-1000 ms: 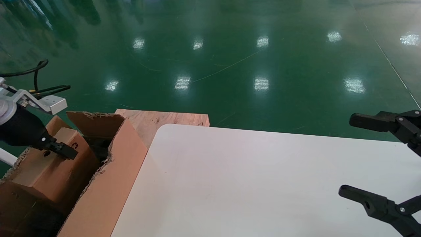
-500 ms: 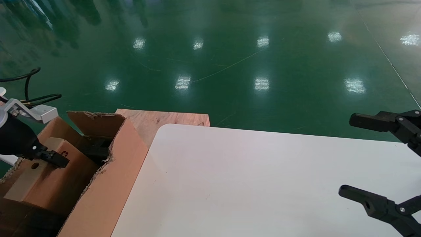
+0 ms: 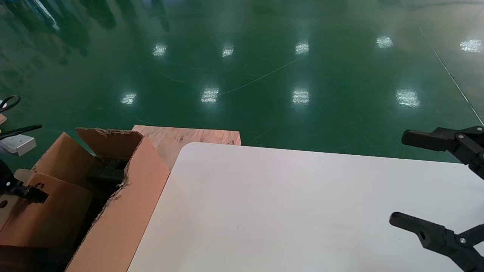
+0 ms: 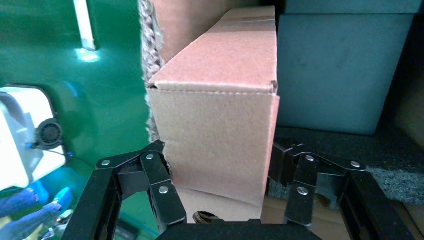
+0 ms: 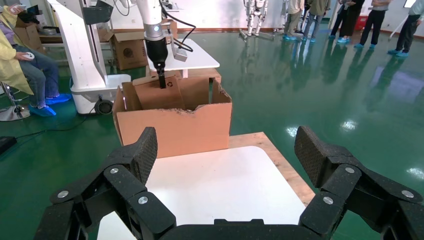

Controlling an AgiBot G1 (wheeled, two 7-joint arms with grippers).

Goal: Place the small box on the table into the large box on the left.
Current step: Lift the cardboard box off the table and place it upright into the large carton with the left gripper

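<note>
Your left gripper's (image 4: 217,175) jaws grasp the small box (image 4: 220,125) on both sides, reaching down inside the large box (image 3: 128,204) left of the table (image 3: 302,211). Your right gripper (image 5: 227,157) hovers over the table, jaws spread wide. One small box, one dark box, one large box.

Robot test hall: glossy green floor (image 3: 264,75), other robot rigs (image 5: 85,45), seated operator (image 5: 22,55), visitors in blue shoe covers (image 5: 320,20) behind.
</note>
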